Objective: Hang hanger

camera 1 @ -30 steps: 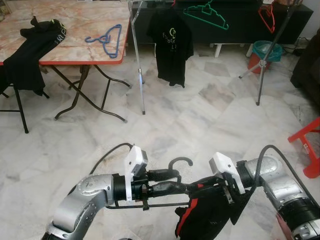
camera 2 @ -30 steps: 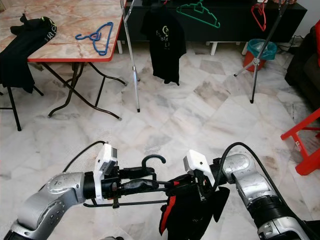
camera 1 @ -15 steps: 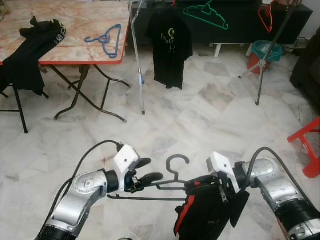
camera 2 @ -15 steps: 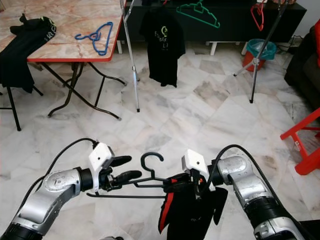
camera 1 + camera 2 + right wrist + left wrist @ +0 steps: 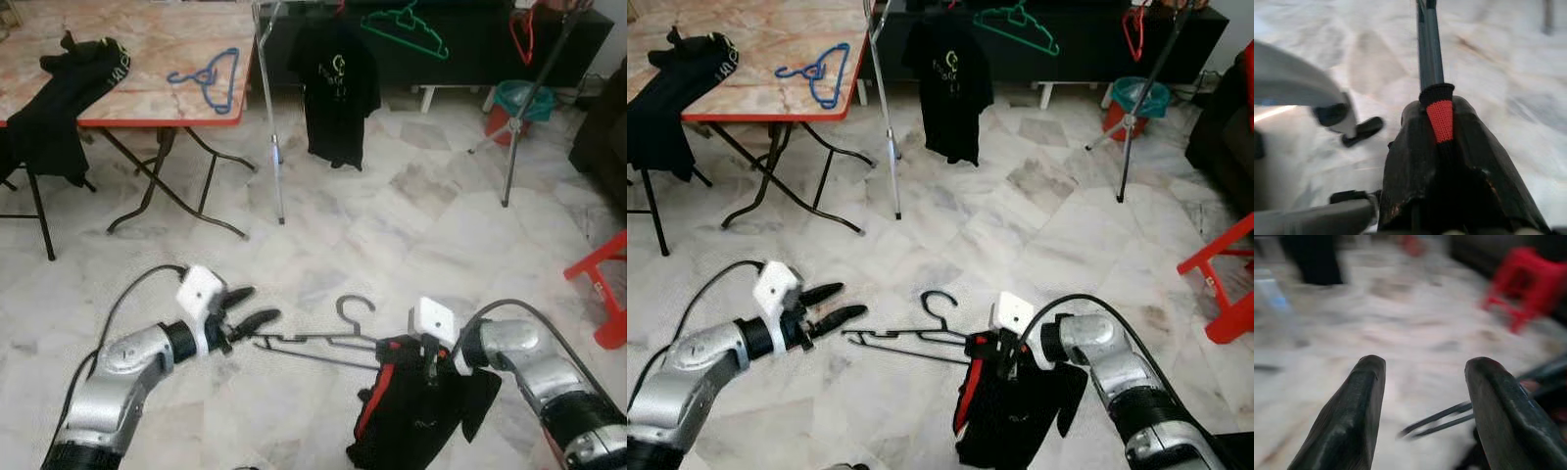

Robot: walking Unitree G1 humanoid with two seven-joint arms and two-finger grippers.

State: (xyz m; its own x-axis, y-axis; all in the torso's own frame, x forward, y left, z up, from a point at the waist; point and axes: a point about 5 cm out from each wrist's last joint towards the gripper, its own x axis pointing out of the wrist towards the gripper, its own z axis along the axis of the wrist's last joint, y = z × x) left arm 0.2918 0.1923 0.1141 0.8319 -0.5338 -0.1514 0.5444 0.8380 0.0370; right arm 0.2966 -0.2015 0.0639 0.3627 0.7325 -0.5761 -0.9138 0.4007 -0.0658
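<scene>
Your right gripper (image 5: 397, 350) pinches the shirted black hanger (image 5: 323, 340) at lower centre; left gripper (image 5: 253, 315) spread. Hanging on the rack (image 5: 269, 108) at top remains.

A marble-patterned table (image 5: 147, 69) well beyond the left end effector (image 5: 250, 315) bears a blue hanger (image 5: 208, 76) and a black garment (image 5: 69, 98) draped over its edge.

The left end effector (image 5: 253, 317) now sits apart from the black hanger (image 5: 318, 338), fingers spread, further toward the frame's left; the hanger with its shirt (image 5: 416, 416) hangs lower from the right end effector (image 5: 404, 354).
</scene>
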